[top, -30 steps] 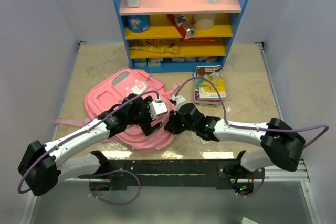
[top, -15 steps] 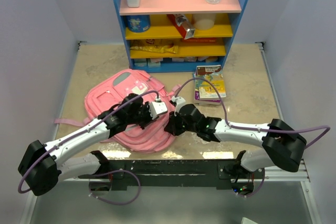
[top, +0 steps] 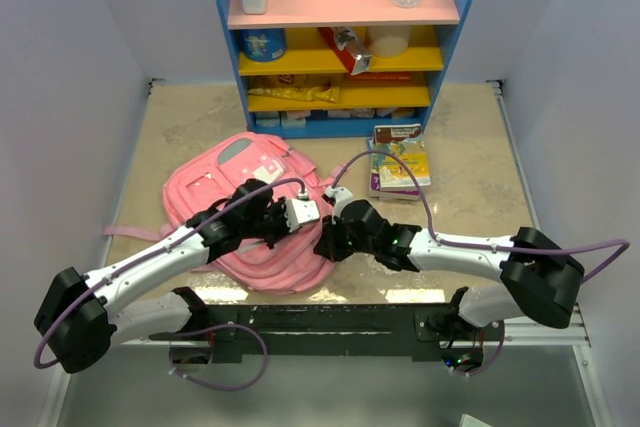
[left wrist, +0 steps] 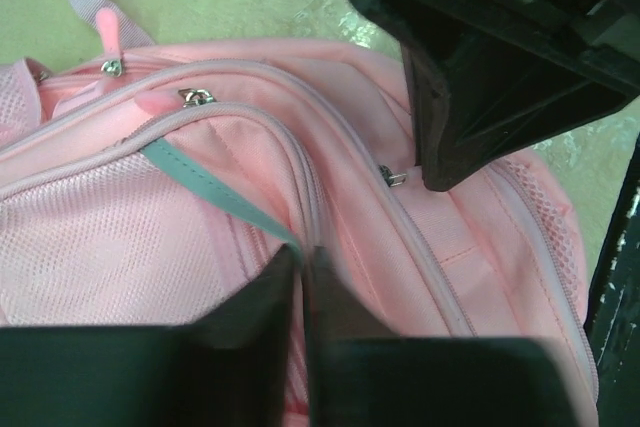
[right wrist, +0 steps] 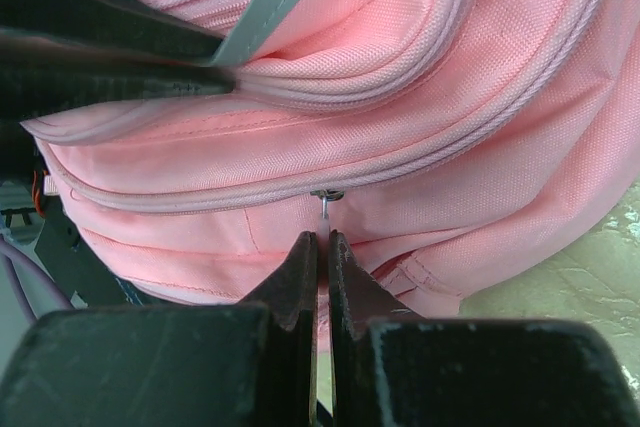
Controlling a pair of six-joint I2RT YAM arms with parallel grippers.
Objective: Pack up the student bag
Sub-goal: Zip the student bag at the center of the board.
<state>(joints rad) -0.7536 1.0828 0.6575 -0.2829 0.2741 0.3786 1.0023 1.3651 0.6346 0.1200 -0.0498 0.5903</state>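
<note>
The student bag point(top: 225, 182), a soft pink backpack, lies flat on the table left of centre. My left gripper point(top: 303, 213) rests on its right side. In the left wrist view the left gripper point(left wrist: 303, 253) is shut on a raised fold of the bag point(left wrist: 150, 237), where a grey-green strip point(left wrist: 200, 182) runs into the jaws. My right gripper point(top: 325, 240) is at the bag's right edge. In the right wrist view the right gripper point(right wrist: 323, 239) is shut on a small metal zip pull point(right wrist: 326, 203) hanging from a closed zip on the bag point(right wrist: 450, 77).
A blue shelf unit point(top: 225, 37) with bottles, a can and packets stands at the back. Books point(top: 400, 162) lie on the table right of the bag. A pink strap point(top: 130, 234) trails left. A black rail point(top: 330, 322) runs along the near edge.
My left gripper has closed from wide open onto the fold of the bag. The right gripper has stayed shut on the zip pull, barely moving.
</note>
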